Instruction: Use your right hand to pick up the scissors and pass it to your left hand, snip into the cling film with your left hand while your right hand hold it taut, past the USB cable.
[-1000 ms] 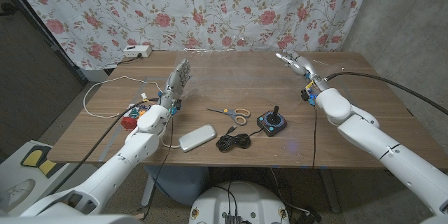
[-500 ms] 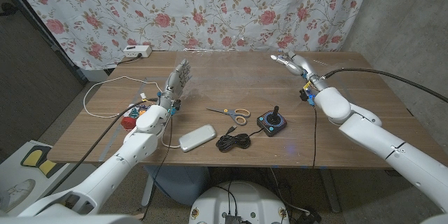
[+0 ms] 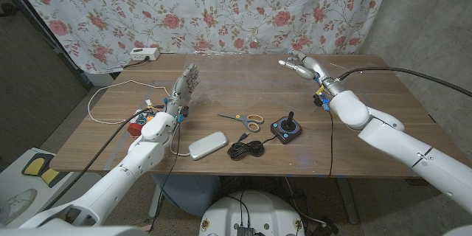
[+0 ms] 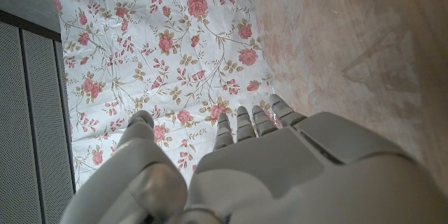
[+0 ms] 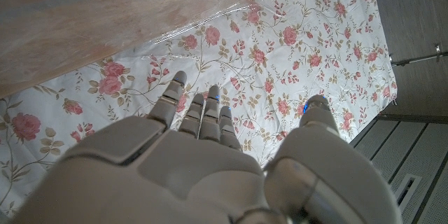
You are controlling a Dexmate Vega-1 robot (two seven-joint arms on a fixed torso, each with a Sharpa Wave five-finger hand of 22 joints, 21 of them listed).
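The scissors (image 3: pixel 242 120) lie untouched near the middle of the desk (image 3: pixel 383 99), orange handles toward 3 o'clock, blades toward 9. The coiled USB cable (image 3: pixel 246 148) sits just at 6 o'clock of them, a joystick (image 3: pixel 287 127) at 3 o'clock and a grey case (image 3: pixel 207 146) at 7. The cling film (image 3: pixel 243 63) is hard to make out; a faint shiny sheet seems to lie along the desk's far edge at 12 o'clock.

The right hand (image 3: pixel 299 66) hovers over the far desk at about 1 o'clock of the scissors, well apart from them, fingers spread and holding nothing. The left hand (image 3: pixel 186 87) stands upright at 10 o'clock, fingers apart, empty.

The first step, the pick-up, looks not yet begun. The next move calls for the right hand to travel toward 7 o'clock, descend over the handles and close on them, clear of the joystick.
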